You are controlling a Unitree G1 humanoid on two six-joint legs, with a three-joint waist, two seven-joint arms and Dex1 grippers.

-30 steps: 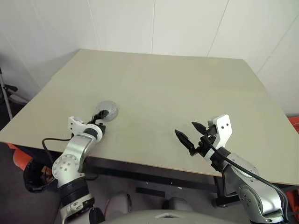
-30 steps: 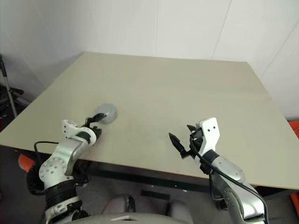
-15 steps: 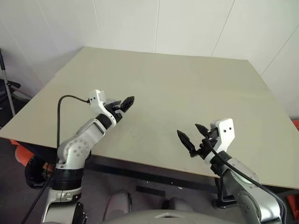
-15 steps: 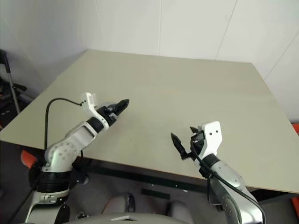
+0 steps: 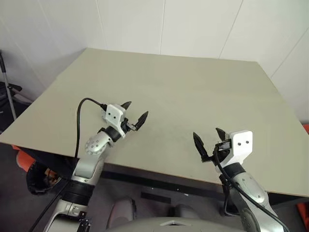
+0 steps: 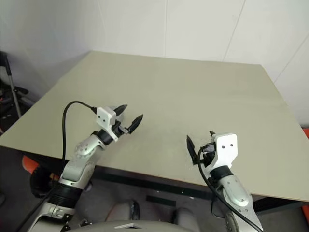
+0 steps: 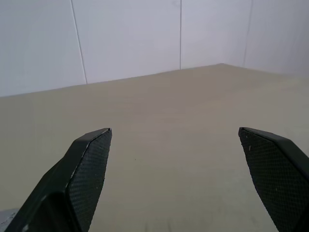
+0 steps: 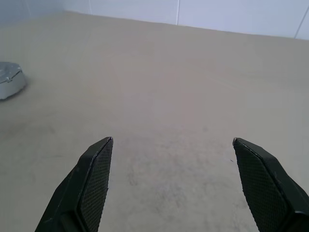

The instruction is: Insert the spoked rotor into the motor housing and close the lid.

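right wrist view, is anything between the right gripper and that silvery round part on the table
Nothing visible. The open right gripper has only bare table between it and the silvery round part, which sits off to one side.

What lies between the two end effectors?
Bare table, as the left eye view shows, between the left end effector and the right end effector.
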